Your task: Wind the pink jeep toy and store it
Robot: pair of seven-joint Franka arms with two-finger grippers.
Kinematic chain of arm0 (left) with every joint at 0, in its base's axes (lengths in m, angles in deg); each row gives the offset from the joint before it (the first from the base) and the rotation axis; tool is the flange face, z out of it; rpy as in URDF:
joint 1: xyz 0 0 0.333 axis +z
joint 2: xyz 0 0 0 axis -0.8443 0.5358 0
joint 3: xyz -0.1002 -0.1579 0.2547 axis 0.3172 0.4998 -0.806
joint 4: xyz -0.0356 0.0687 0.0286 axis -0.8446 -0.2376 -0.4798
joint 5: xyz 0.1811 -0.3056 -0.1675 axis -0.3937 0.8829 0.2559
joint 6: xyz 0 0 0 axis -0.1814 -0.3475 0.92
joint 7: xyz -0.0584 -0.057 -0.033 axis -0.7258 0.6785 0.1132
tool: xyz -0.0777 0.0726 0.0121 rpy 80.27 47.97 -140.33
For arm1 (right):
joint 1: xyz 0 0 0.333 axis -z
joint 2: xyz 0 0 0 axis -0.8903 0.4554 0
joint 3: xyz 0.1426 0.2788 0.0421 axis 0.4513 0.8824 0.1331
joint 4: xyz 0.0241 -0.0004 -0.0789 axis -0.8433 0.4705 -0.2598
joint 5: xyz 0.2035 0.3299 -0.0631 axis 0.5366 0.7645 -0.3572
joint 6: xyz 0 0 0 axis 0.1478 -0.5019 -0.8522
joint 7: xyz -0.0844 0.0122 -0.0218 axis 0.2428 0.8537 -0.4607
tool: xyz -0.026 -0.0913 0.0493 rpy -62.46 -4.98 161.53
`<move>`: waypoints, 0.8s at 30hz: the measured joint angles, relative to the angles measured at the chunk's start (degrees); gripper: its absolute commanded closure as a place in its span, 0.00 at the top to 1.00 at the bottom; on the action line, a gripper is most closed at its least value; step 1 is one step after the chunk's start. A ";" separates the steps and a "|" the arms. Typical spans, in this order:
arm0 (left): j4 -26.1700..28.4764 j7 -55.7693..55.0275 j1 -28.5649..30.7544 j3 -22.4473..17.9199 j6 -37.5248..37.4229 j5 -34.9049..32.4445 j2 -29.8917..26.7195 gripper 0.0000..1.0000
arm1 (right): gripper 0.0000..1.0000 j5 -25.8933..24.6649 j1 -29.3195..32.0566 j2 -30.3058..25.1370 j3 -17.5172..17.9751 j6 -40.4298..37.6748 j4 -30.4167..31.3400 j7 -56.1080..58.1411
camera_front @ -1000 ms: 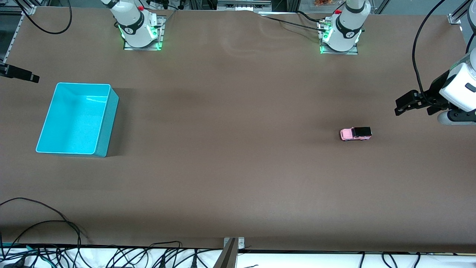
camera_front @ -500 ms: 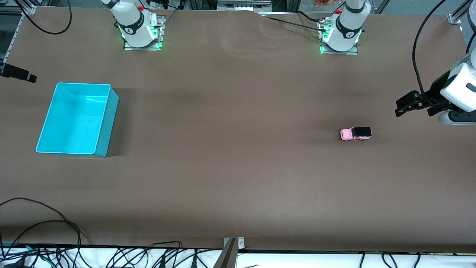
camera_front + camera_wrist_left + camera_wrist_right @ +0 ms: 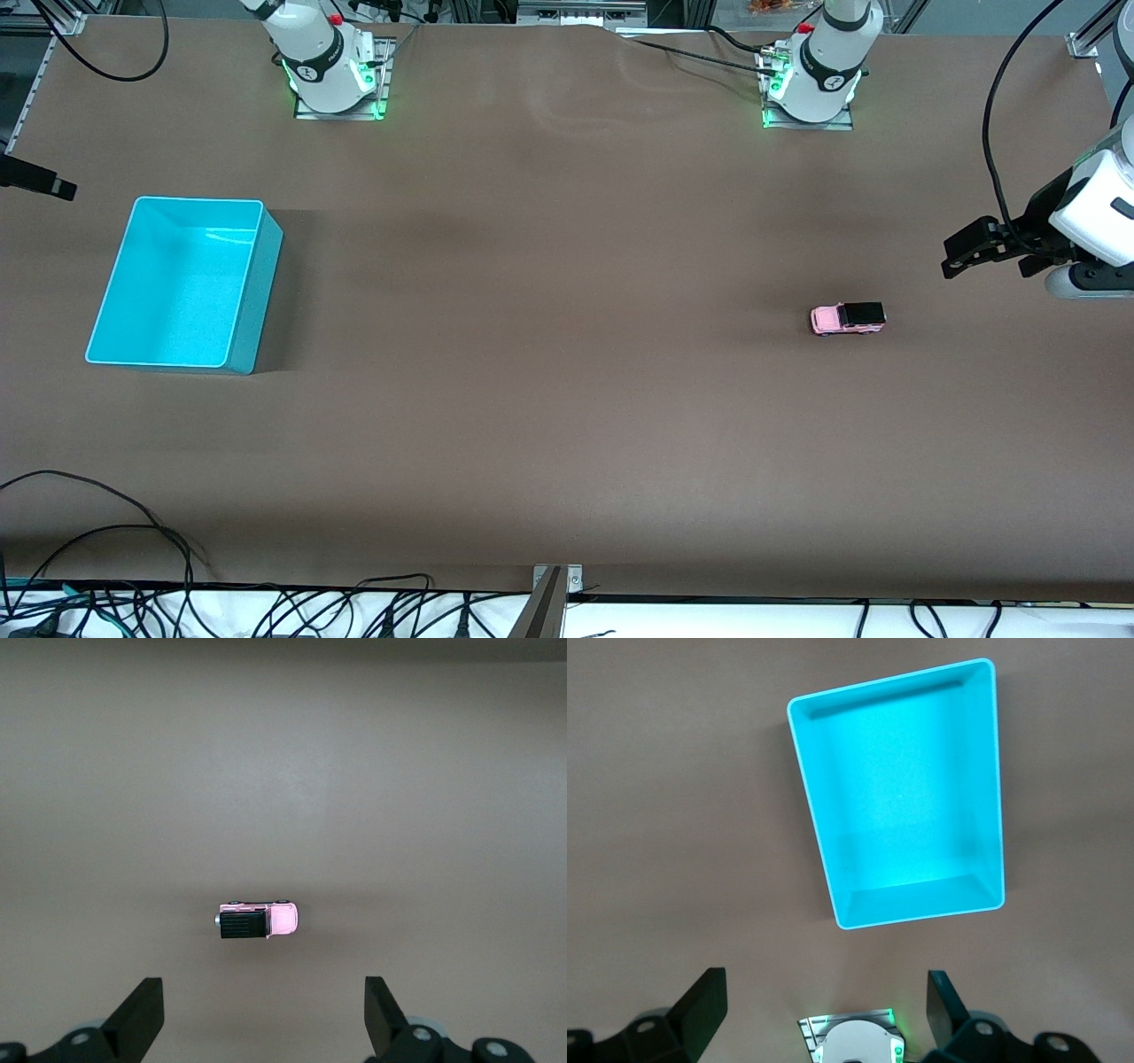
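The pink jeep toy [image 3: 848, 318] stands on its wheels on the brown table, toward the left arm's end; its black roof and pink hood show in the left wrist view [image 3: 258, 920]. My left gripper [image 3: 957, 252] hangs open over the table beside the jeep, closer to the table's end. Its fingers [image 3: 142, 1017] are spread wide with nothing between them. The empty turquoise bin [image 3: 184, 283] sits toward the right arm's end. My right gripper [image 3: 824, 1014] is open in the air beside the bin [image 3: 899, 797]; only a dark part of it [image 3: 40, 180] shows in the front view.
Both arm bases [image 3: 332, 75] [image 3: 811, 84] stand with green lights along the table's edge farthest from the front camera. Black cables [image 3: 133, 602] and a metal bracket [image 3: 549, 592] line the edge nearest to it. A cable [image 3: 997, 133] loops above the left arm.
The visible part of the right gripper has slid a little farther toward the right arm's end of the table. The left gripper has barely shifted. Jeep and bin have not moved.
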 measured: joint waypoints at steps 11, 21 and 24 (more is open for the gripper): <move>0.00 -0.71 0.18 -0.06 0.07 0.02 0.20 1.00 | 1.00 0.08 -0.18 -0.04 0.18 0.00 0.00 0.00; 0.00 -11.12 1.18 -0.33 0.09 0.04 0.58 1.00 | 1.00 0.28 -0.40 -0.04 0.95 1.16 -0.09 -0.01; 0.00 -16.28 1.85 -0.34 -0.02 0.05 0.84 1.00 | 1.00 0.29 -0.43 -0.04 1.62 2.08 -0.09 -0.03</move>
